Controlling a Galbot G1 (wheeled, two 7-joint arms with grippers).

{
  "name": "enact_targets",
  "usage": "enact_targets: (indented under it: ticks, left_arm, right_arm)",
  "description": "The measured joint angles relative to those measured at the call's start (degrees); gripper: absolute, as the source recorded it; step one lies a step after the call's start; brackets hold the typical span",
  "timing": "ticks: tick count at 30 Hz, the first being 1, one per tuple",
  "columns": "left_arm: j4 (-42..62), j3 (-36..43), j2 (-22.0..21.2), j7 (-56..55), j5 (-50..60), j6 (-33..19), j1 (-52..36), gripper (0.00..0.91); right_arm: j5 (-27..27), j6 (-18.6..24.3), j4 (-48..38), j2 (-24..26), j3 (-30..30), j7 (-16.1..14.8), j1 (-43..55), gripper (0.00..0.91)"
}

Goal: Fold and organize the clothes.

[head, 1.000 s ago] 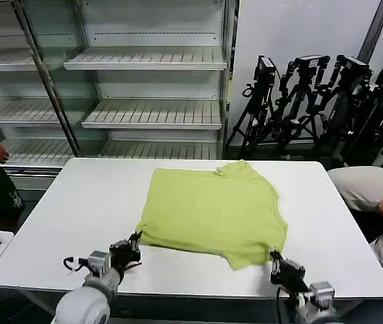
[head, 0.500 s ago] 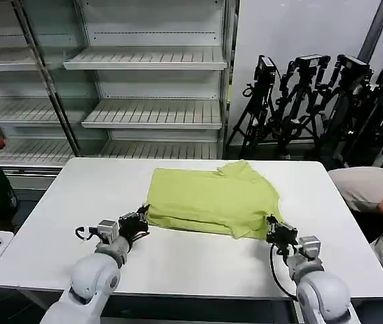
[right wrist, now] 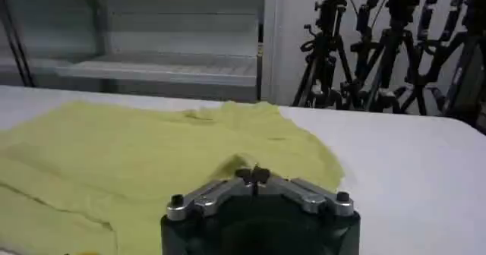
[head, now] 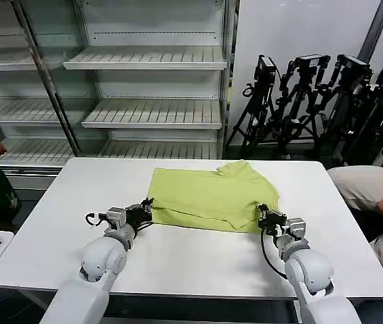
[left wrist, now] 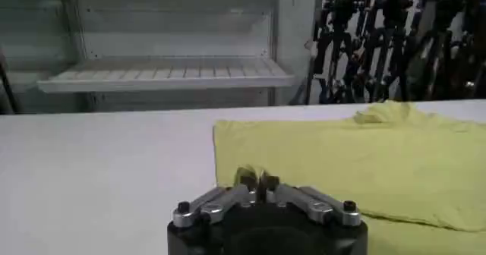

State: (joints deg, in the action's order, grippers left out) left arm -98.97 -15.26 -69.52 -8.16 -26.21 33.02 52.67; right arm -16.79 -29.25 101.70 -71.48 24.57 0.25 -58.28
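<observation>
- The left end effector (head: 144, 210) pinches the shirt's (head: 208, 196) near left corner.
- The right end effector (head: 264, 217) seems clamped on the near right corner.
- The shirt lies on the table (head: 178, 260).

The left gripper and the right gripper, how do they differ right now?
The left gripper pinches the shirt at its near left corner; the right gripper pinches the near right corner. The right gripper sits slightly nearer the robot. Both have jaws shut on the folded-over hem, low over the table.

The lime shirt (head: 208, 196) lies on the white table (head: 178, 260), near edge doubled over — left gripper (head: 145, 210) and right gripper (head: 264, 217) each pinch a front corner
</observation>
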Motion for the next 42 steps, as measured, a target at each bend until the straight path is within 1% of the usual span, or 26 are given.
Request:
enact_targets:
  ticks: [5,10,17,18,19,20,21,31,42]
  left_arm:
    - [-0.5,-0.7,0.9,-0.6,-0.1,0.0,0.4,0.907]
    - [-3.7,-0.6,2.2,-1.6,-0.8,0.2,2.7,0.907]
    - [-5.2,-0.1,2.2,-3.0,-0.4,0.1,5.1,0.907]
    - [-5.2,0.0,2.3,-3.2,-0.4,0.1,5.3,0.826]
    - [-5.2,0.1,2.4,-3.5,-0.4,0.1,5.4,0.423]
    - [-5.2,0.2,2.4,-3.7,-0.3,0.1,5.5,0.171]
    - [-5.2,0.4,2.4,-3.8,-0.3,0.1,5.5,0.01]
    - [-4.4,1.5,1.8,-4.4,-0.5,0.1,6.5,0.01]
    - [-4.8,2.3,2.0,-3.8,-0.3,-0.1,8.1,0.01]
  right_arm:
    - [0.0,-0.5,0.8,0.9,0.9,0.7,-1.0,0.907]
    - [-0.8,-1.5,4.1,2.3,2.0,1.5,-4.4,0.907]
    - [-1.3,-2.0,7.6,3.4,3.2,2.4,-9.3,0.907]
    - [-1.5,-2.1,7.8,3.5,3.3,2.6,-9.8,0.443]
    - [-1.7,-2.2,8.1,3.5,3.4,2.8,-10.2,0.03]
    - [-2.0,-2.4,8.4,3.6,3.5,3.0,-10.7,0.0]
    - [-2.2,-2.6,8.5,3.7,3.6,3.2,-11.1,0.0]
    - [-5.4,-2.9,9.2,4.6,3.6,4.3,-13.9,0.0]
    - [-6.4,-2.9,10.5,4.7,3.3,3.8,-15.4,0.0]
